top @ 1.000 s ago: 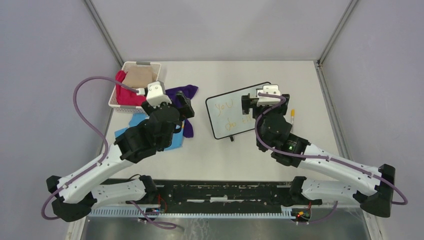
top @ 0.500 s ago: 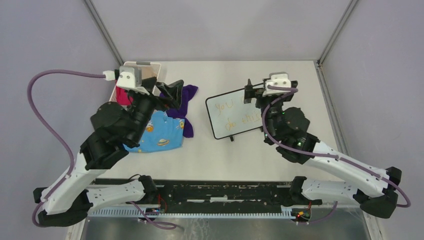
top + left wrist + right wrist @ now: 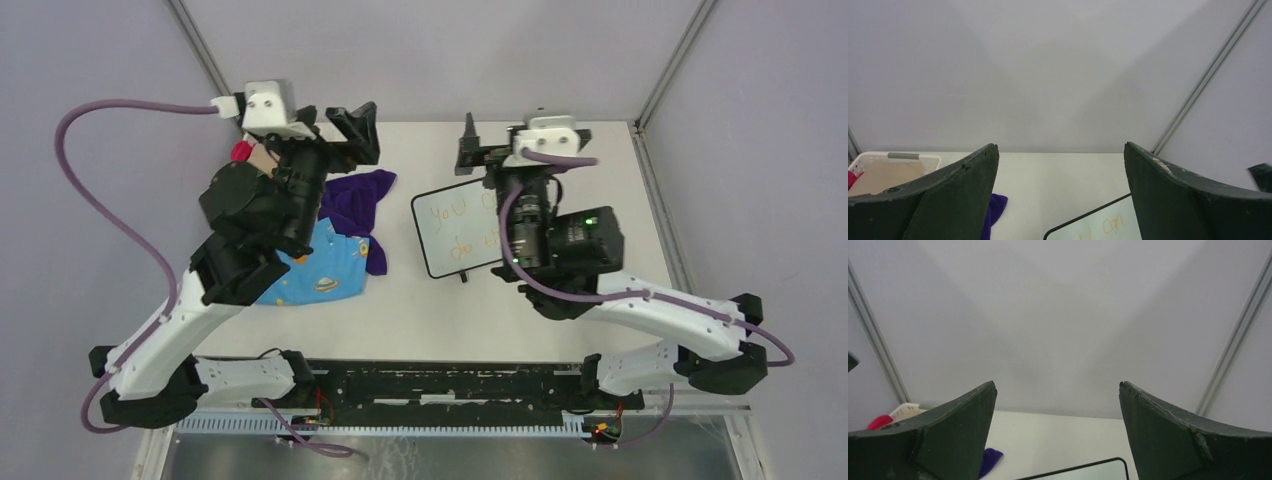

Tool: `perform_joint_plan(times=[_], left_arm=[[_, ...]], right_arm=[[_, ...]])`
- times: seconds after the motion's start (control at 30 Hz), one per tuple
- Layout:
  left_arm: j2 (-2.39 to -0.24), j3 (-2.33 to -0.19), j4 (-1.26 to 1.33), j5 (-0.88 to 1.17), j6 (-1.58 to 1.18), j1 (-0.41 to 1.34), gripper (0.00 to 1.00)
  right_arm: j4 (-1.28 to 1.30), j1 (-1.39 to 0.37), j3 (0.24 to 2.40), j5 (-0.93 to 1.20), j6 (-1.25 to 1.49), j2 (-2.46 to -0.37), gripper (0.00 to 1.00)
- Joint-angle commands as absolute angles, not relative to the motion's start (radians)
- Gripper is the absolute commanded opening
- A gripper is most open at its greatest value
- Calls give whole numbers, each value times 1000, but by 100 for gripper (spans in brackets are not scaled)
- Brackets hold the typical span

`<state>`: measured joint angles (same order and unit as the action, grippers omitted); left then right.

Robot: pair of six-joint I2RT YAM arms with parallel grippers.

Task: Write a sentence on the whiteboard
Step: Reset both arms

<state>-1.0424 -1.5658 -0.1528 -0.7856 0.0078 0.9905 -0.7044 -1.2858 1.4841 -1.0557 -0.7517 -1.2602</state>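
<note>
The whiteboard lies tilted on the table's middle, its black frame also showing in the left wrist view and the right wrist view. The sentence is in thin yellow-orange letters on two lines; my right arm covers its right end. The word "can" shows in the left wrist view. My left gripper is raised over the table's far left, open and empty. My right gripper hangs above the board's far edge, open and empty.
A purple cloth and a blue printed shirt lie left of the board. A white basket with a red cloth stands at the far left, mostly behind my left arm. Grey walls enclose the table.
Both arms have risen and tipped their wrists up toward the back wall. The left arm lifted off the clothes, uncovering the blue shirt. Both grippers stayed open.
</note>
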Motion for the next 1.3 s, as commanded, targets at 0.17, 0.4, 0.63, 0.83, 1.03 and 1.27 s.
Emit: perform_joint_plan(times=[0.17, 0.4, 0.63, 0.83, 1.03, 1.27], left_arm=[[-1095, -1557, -217, -846, -190, 993, 100], [-1099, -1506, -290, -876, -295, 994, 100], [-1045, -1452, -330, -792, -238, 994, 100], [-1003, -1448, -401, -776, -245, 994, 100], [-960, -1421, -410, -752, -249, 994, 100], [-950, -1516, -372, -713, -209, 994, 100]], right_arm=[[-635, -1279, 1214, -1127, -567, -1107, 98], [-436, -1206, 1064, -1131, -393, -943, 98], [-257, -1196, 949, -1100, -360, -797, 98], [-99, -1196, 943, -1087, -265, -683, 98], [-91, -1196, 899, -1039, -231, -579, 98], [-119, -1196, 891, -1055, -268, -530, 98]])
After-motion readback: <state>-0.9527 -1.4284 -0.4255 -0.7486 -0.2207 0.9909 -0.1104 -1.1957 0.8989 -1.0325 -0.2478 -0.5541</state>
